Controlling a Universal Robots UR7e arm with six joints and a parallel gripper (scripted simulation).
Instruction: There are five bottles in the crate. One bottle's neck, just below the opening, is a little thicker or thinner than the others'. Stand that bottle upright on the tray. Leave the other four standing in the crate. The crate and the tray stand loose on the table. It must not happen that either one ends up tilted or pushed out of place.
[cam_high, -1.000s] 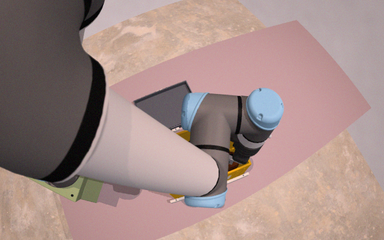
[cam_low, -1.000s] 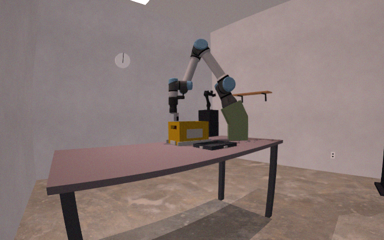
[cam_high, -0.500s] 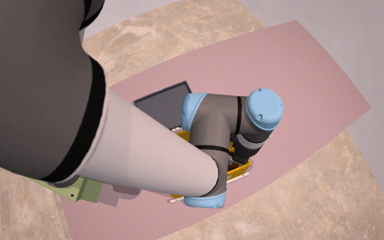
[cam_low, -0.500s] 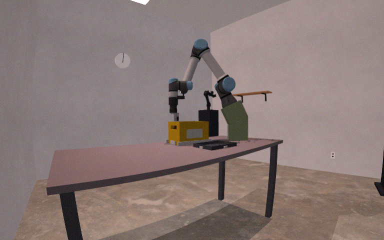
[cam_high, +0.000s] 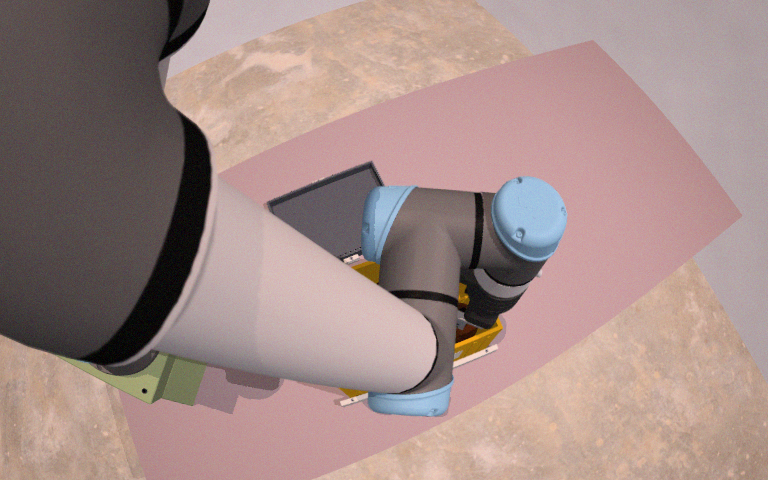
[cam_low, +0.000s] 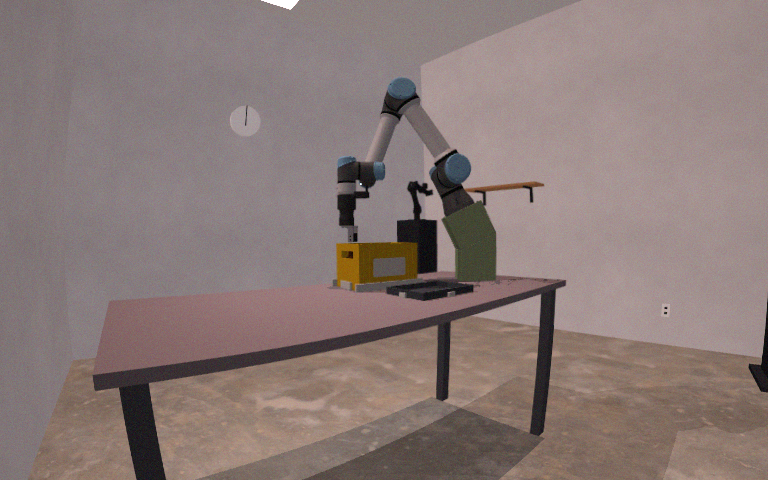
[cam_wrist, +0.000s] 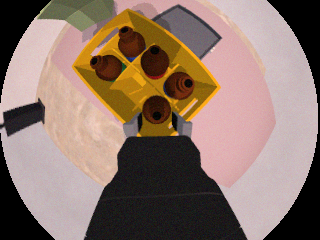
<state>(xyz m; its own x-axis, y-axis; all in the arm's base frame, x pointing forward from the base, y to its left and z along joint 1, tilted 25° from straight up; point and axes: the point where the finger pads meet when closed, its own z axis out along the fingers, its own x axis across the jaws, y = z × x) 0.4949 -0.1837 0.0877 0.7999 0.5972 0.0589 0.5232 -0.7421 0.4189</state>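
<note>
A yellow crate (cam_wrist: 148, 74) holds several brown bottles standing upright. In the wrist view the nearest bottle (cam_wrist: 156, 108) sits right under my gripper, with its mouth between the two fingers. Other bottles stand at the right (cam_wrist: 180, 84), in the middle (cam_wrist: 155, 60) and at the far side (cam_wrist: 131, 42) (cam_wrist: 107, 67). My gripper (cam_low: 352, 233) is open and empty, pointing straight down just above the crate's (cam_low: 376, 262) left end. The dark tray (cam_low: 430, 289) lies flat beside the crate, and it shows in the overhead view (cam_high: 328, 209) too. The arm hides most of the crate (cam_high: 481, 333) in the overhead view.
The green robot base (cam_low: 470, 243) stands behind the tray. A black box with a small stand (cam_low: 416, 240) is behind the crate. The crate rests on the table, with thin pale strips along its sides.
</note>
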